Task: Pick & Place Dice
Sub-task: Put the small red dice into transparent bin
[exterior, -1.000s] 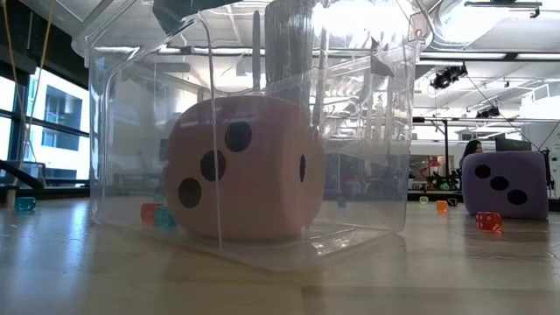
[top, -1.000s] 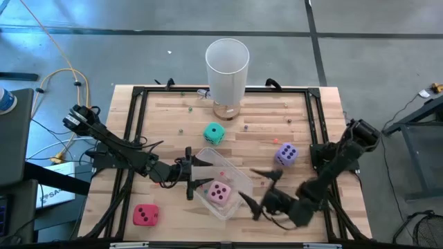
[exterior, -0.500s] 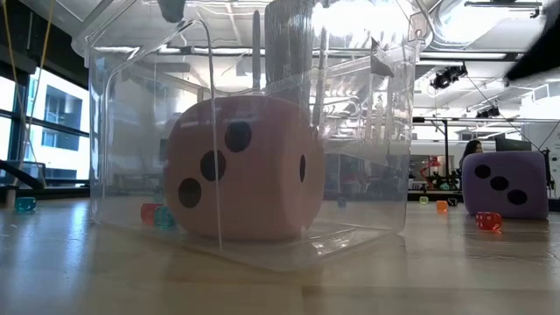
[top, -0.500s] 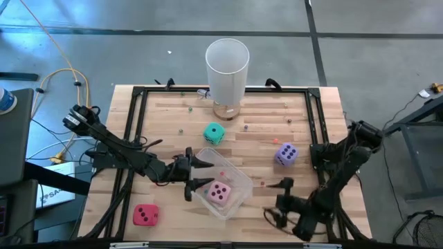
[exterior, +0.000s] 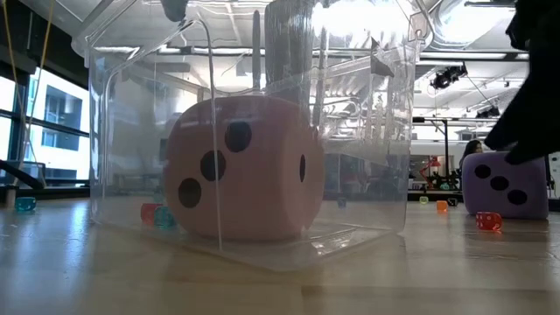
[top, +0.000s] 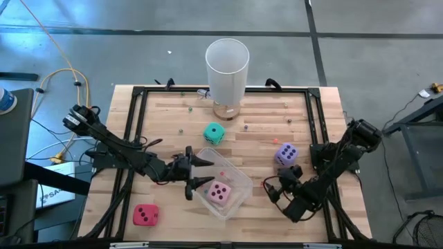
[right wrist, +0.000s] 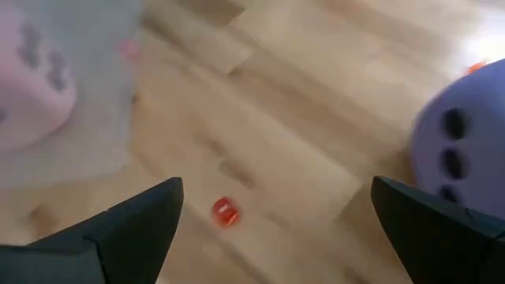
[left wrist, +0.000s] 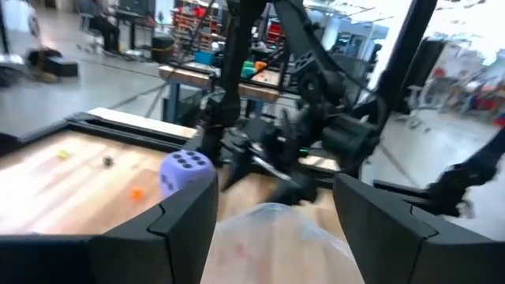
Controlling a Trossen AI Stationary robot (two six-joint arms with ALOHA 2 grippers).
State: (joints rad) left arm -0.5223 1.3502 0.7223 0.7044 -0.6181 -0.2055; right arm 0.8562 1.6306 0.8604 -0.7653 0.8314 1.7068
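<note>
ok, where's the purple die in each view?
High: purple die right of centre, just beyond the right claw.
Low: far right edge, partly behind a dark arm.
Left wrist: left of centre.
Right wrist: right edge.
Shared landmark: clear bin holding the pink die.

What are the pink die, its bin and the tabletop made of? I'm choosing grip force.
Pink die: probably soft foam, matte, with rounded edges and no shine. Bin: clear hard plastic, glossy; you see through it and its walls catch the lights. Tabletop: light wood planks with visible grain and seams, smooth finish.
</note>
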